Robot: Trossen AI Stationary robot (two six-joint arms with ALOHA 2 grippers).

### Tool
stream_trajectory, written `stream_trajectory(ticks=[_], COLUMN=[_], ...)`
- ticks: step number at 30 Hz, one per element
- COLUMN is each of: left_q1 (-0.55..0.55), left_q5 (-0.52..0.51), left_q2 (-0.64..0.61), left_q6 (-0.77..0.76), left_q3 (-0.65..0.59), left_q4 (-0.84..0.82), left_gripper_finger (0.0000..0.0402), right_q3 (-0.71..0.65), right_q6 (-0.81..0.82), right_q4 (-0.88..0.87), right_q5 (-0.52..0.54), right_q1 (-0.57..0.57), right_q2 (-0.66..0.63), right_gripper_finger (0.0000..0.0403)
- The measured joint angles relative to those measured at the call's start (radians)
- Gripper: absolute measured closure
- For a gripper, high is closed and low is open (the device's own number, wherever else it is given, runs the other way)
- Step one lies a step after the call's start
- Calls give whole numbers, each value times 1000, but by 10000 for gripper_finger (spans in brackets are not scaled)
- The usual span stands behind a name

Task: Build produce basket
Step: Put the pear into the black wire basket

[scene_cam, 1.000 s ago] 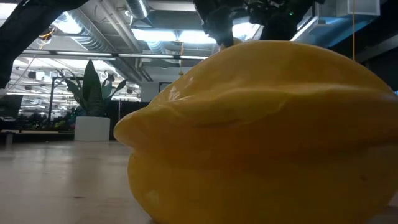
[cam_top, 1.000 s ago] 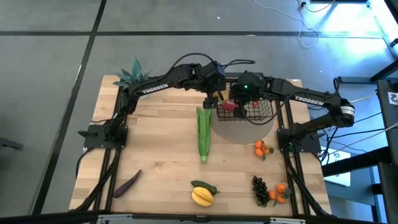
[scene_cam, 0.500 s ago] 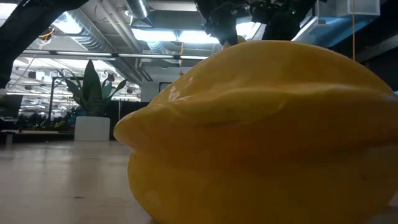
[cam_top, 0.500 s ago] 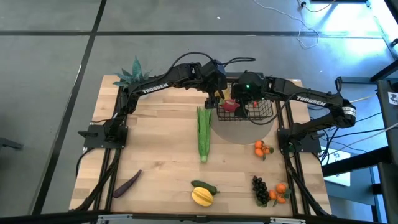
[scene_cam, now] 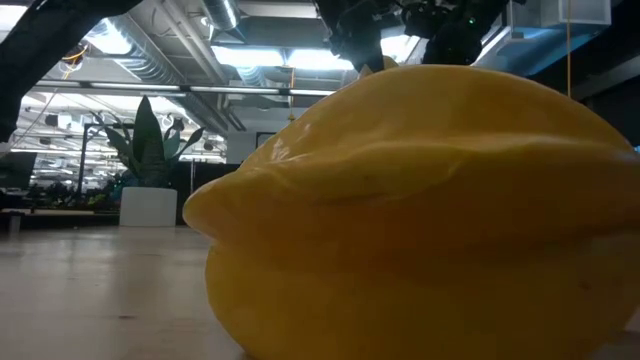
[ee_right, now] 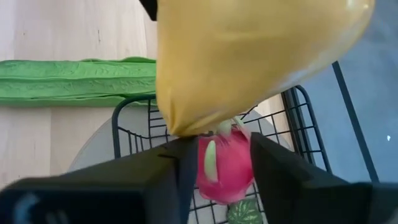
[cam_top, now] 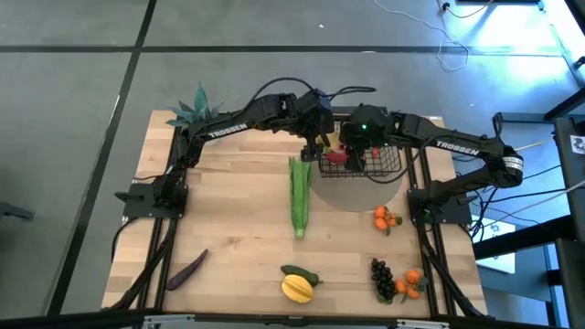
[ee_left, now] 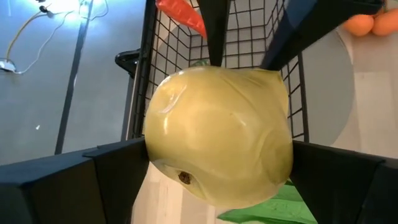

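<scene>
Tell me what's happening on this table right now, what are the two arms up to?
Both arms meet at the black wire basket at the table's far edge. The left gripper holds a pale yellow lemon at the basket's rim. The right gripper is opening, empty, over a red dragon fruit in the basket. A red pepper already lies inside. The corn, oranges, grapes, eggplant and yellow star fruit still lie on the table.

Grey floor (cam_top: 73, 110), ceiling lights (scene_cam: 300, 58), exposed ducts (scene_cam: 150, 65).
</scene>
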Motion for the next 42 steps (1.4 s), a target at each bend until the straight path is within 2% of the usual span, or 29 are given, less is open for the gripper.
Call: stream_trajectory(ticks=[5, 24, 28, 35, 42], left_q1=[1, -9, -9, -9, -9], left_q5=[-45, -60, -60, -60, -56], left_q2=[0, -1, -1, -1, -1], left_q6=[-3, -3, -7, -15, -8], left_q3=[0, -1, -1, -1, -1], left_q4=[24, 38, 37, 38, 23], left_gripper_finger=[68, 68, 68, 68, 68], right_q3=[0, 0, 0, 0, 0], right_q6=[-1, 2, 3, -4, -28], right_q4=[14, 79, 80, 85, 65], right_q5=[-13, -5, -6, -5, -4], right_q1=[4, 3, 3, 3, 4], right_q2=[0, -1, -1, -1, -1], right_gripper_finger=[241, 242, 274, 377, 394])
